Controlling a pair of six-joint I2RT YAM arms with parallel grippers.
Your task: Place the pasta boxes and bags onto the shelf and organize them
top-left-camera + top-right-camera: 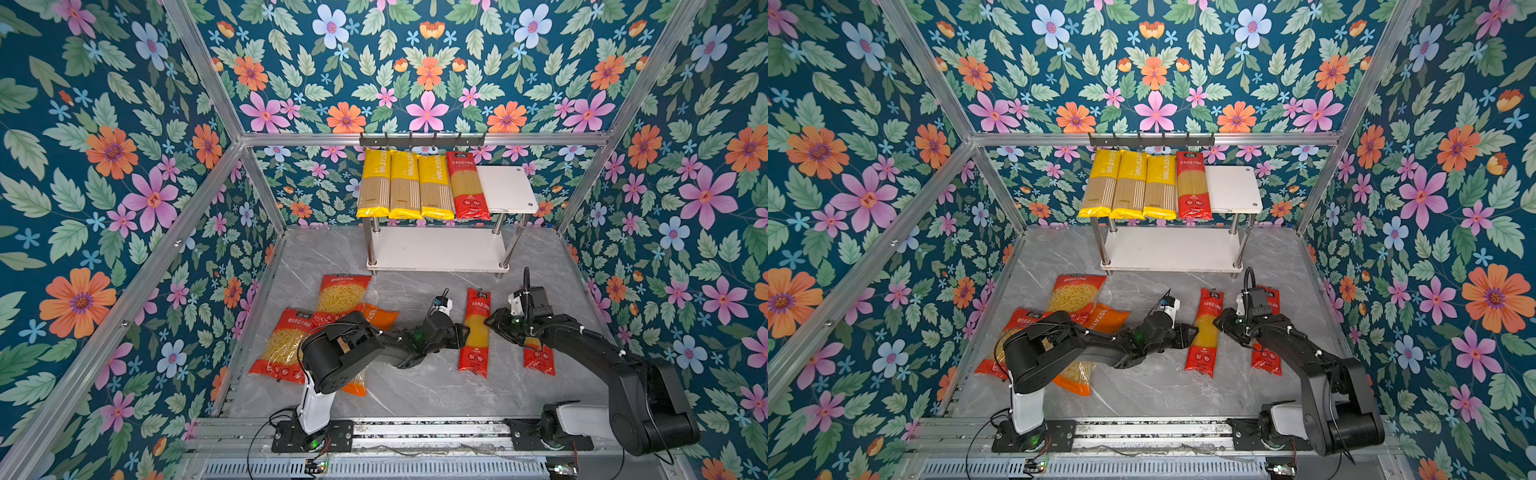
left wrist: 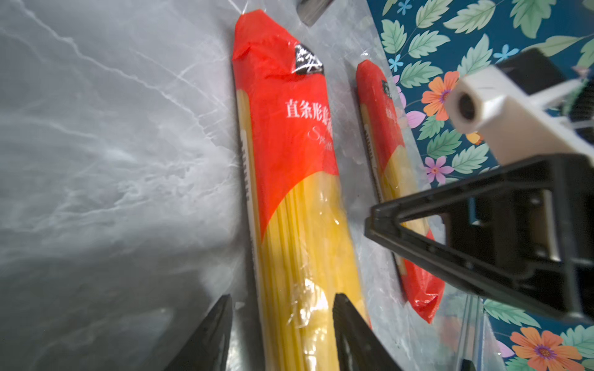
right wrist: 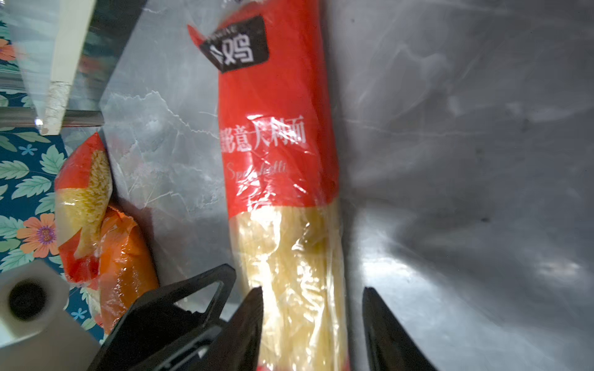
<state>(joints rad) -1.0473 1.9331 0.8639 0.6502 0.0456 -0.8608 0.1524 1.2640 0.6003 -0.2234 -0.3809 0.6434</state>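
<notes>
My left gripper (image 1: 462,337) and right gripper (image 1: 492,322) hang low over the grey marble table (image 1: 415,386). They sit on either side of one long red spaghetti pack (image 1: 477,316), which lies flat.

In each wrist view that pack runs up between my fingers. Both sets of jaws stand partly apart around it. One finger (image 2: 348,321) overlaps the wrapper's edge, and table shows in the gap beside the other.

A second red spaghetti pack (image 1: 539,358) lies partly under my right arm. Three macaroni bags (image 1: 340,297) overlap by my left arm.

Bare table separates the pack from the shelf (image 1: 505,189). The top board carries three yellow packs (image 1: 403,185) and one red pack (image 1: 467,187) side by side, and its right end is bare. The lower board (image 1: 436,249) shows plain white.
</notes>
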